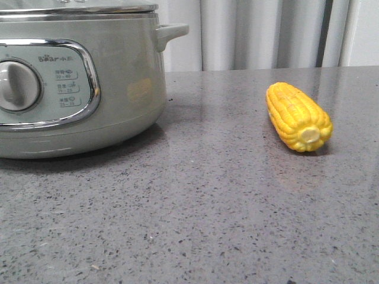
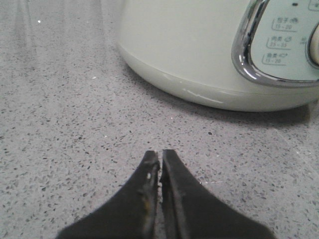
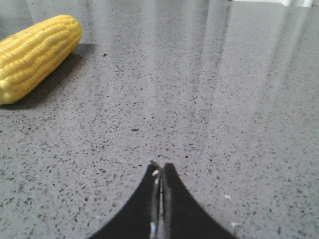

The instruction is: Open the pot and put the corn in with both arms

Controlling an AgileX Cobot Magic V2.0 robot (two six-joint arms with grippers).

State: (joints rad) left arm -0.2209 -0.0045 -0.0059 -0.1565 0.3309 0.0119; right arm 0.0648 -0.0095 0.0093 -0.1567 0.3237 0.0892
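The pale grey-green pot point(image 1: 118, 89) stands at the left of the front view, with its chrome-framed panel, dial and "Bear" logo facing me and a lid on its steel rim. The yellow corn point(image 1: 298, 116) lies on the table to its right, pale cut end toward me. Neither gripper shows in the front view. My left gripper point(image 2: 160, 153) is shut and empty over the table, with the pot point(image 2: 184, 45) ahead of it. My right gripper point(image 3: 160, 166) is shut and empty, with the corn point(image 3: 35, 55) lying apart from it.
The grey speckled stone table point(image 1: 195, 213) stretches in front of the pot and the corn. A pale curtain point(image 1: 260, 32) hangs behind the table's far edge.
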